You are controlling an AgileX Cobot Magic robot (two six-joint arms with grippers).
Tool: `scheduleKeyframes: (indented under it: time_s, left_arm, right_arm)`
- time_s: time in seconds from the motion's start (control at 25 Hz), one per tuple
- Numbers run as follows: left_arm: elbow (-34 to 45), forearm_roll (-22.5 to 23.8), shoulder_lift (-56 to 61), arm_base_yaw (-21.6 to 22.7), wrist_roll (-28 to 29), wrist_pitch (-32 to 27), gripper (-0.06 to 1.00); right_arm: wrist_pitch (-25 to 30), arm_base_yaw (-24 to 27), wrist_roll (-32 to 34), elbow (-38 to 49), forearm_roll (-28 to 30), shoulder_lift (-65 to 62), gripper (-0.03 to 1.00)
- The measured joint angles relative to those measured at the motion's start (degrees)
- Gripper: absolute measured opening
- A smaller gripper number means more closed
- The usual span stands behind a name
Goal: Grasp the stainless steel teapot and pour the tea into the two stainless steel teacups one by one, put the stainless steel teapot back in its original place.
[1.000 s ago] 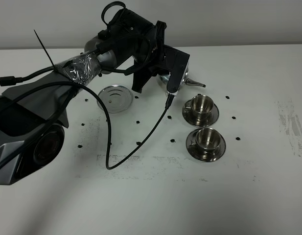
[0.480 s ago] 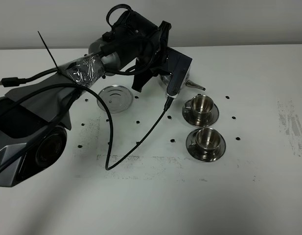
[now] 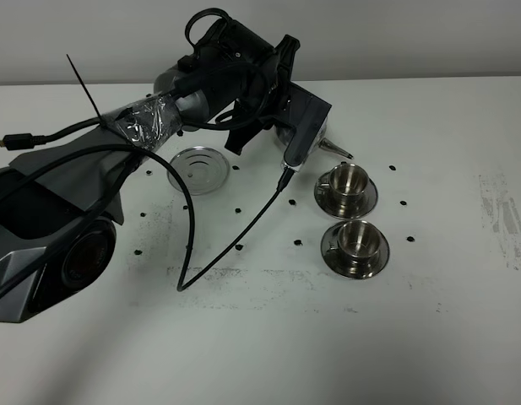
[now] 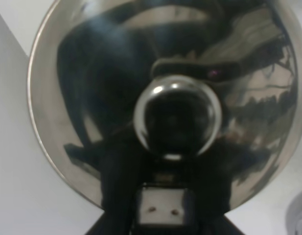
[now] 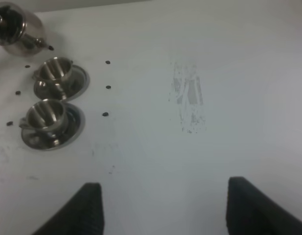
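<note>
The stainless steel teapot (image 4: 177,73) fills the left wrist view, lid knob (image 4: 177,117) in the middle. My left gripper (image 4: 161,196) is shut on its handle, dark fingers (image 4: 116,191) on either side of the riveted bracket. In the high view the arm hides most of the pot. Its spout (image 3: 336,150) pokes out just above the far teacup (image 3: 353,179). The near teacup (image 3: 359,239) sits on its saucer in front. The round steel disc (image 3: 197,166), the original place, lies bare to the left. No tea shows. My right gripper (image 5: 165,210) hangs open over bare table, away from both teacups (image 5: 55,71) (image 5: 45,115).
A black cable (image 3: 235,245) dangles from the left wrist and loops onto the table in front of the disc. Small black dots mark the white tabletop (image 3: 429,337). A scuffed grey patch (image 5: 190,98) lies right of the cups.
The left arm has turned slightly with the teapot, and the spout has dipped a little toward the far cup. The cable loop has swung leftward.
</note>
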State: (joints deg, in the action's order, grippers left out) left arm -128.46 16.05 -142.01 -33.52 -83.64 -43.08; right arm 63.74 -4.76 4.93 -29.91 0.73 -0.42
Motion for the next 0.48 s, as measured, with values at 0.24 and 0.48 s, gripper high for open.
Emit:
scheduleKeyframes:
  time_s: [0.24, 0.48]
  left_arm:
    - [0.0, 1.08, -0.04, -0.02, -0.8, 0.2, 0.19]
    - [0.0, 1.21, -0.04, -0.27, -2.74, 0.52, 0.19]
  right_arm:
    - [0.0, 0.0, 0.0, 0.0, 0.0, 0.0, 0.52]
    - [0.0, 0.0, 0.0, 0.0, 0.0, 0.0, 0.52]
